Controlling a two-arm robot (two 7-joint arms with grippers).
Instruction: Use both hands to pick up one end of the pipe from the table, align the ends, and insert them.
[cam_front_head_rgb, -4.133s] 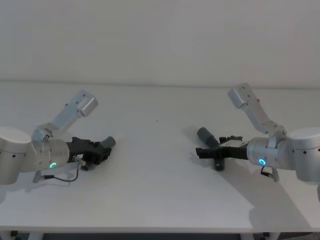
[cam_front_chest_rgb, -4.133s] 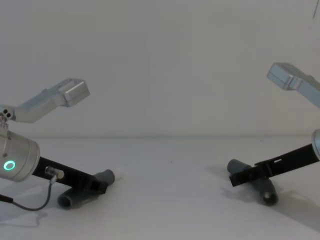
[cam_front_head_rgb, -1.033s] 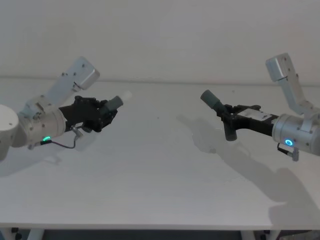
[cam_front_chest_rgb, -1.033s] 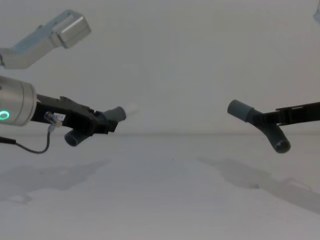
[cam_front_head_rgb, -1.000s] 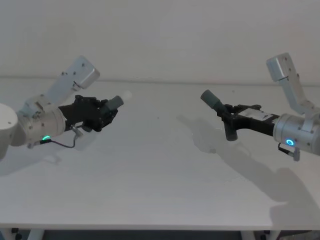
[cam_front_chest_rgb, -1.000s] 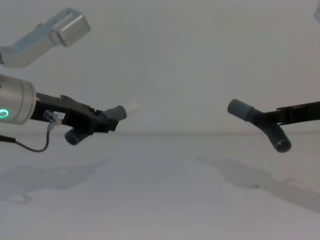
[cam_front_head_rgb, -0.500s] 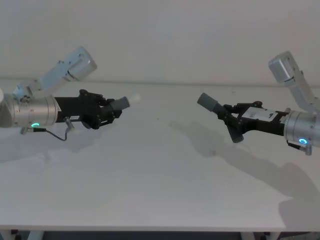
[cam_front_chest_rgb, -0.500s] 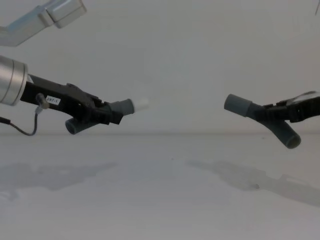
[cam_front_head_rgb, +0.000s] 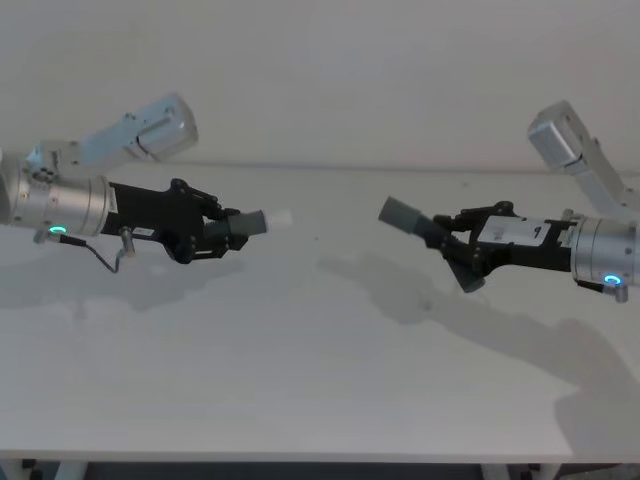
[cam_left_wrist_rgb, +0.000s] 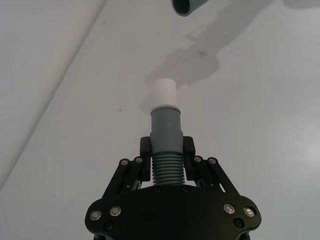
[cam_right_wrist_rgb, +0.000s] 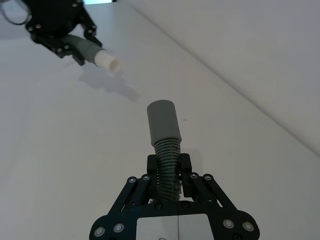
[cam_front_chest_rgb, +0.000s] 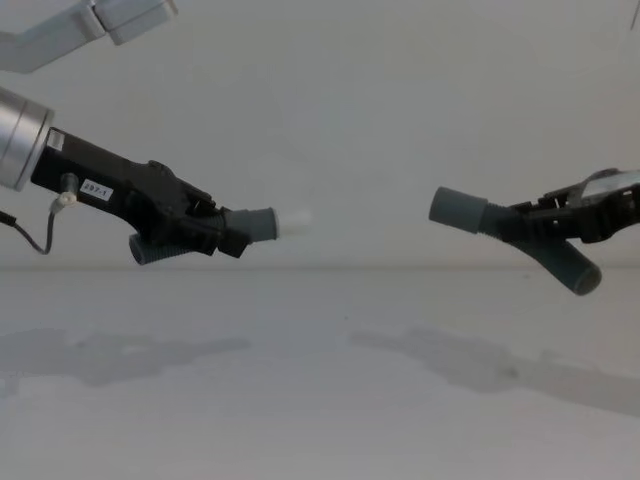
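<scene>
Both pipe pieces, each clamped in a tool (cam_front_head_rgb: 215, 237) (cam_front_head_rgb: 462, 247), have closed in above the white table (cam_front_head_rgb: 320, 380).

- We see two dark grey pipe pieces (cam_front_head_rgb: 238, 223) (cam_front_head_rgb: 430, 236), one with a white tip (cam_front_head_rgb: 278, 216).
- Our grippers (cam_front_head_rgb: 205, 233) (cam_front_head_rgb: 462, 246) are black.
- The table (cam_front_head_rgb: 300, 380) is plain white.

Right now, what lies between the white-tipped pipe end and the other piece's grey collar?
Nothing: open air separates the short white inner tip from the dark grey collared end, above bare white table, in the chest view.
</scene>
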